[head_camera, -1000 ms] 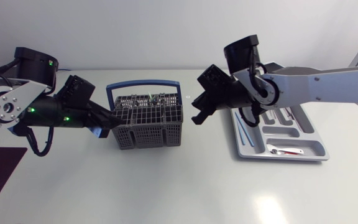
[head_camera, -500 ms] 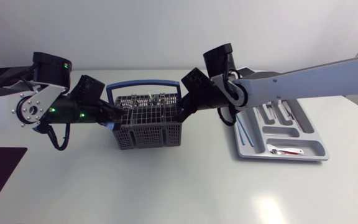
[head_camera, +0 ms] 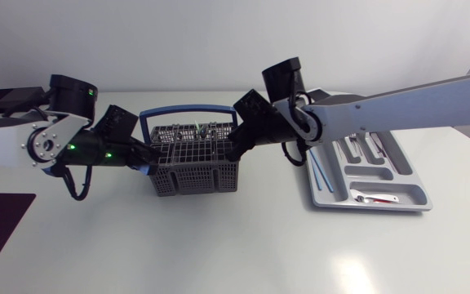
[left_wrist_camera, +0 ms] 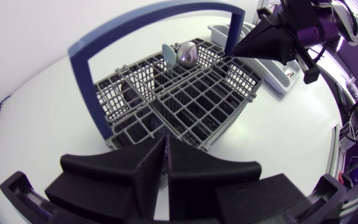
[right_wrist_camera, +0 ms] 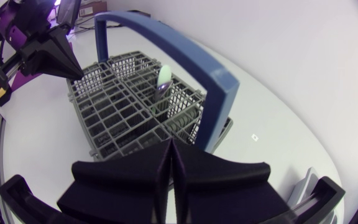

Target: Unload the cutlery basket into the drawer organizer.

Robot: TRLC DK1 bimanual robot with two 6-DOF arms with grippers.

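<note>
White tabletop [head_camera: 219,245] is seen from above, and the cutlery basket [head_camera: 194,170] stands on it between the two grippers. The basket is made of dark grey plastic lattice divided into square compartments. It is arched over by a tall blue hoop handle [head_camera: 188,112]. The bowl of a metal spoon [left_wrist_camera: 186,54] stands upright in a compartment near the middle of the basket's back side, with a pale rounded piece just beside it.

The left gripper's fingers are pressed together with nothing between them, and their tips are at the basket's near end wall. The right gripper [head_camera: 233,151] is likewise closed on nothing, with its tips at the rim of the opposite end, just beside the handle's foot. Whether either gripper touches the lattice cannot be told.

A light grey drawer organizer [head_camera: 370,205] lies behind the right gripper, partly under its arm and apart from the basket. A thin blue piece [head_camera: 320,173] and a red-handled piece [head_camera: 374,197] lie in its compartments.
</note>
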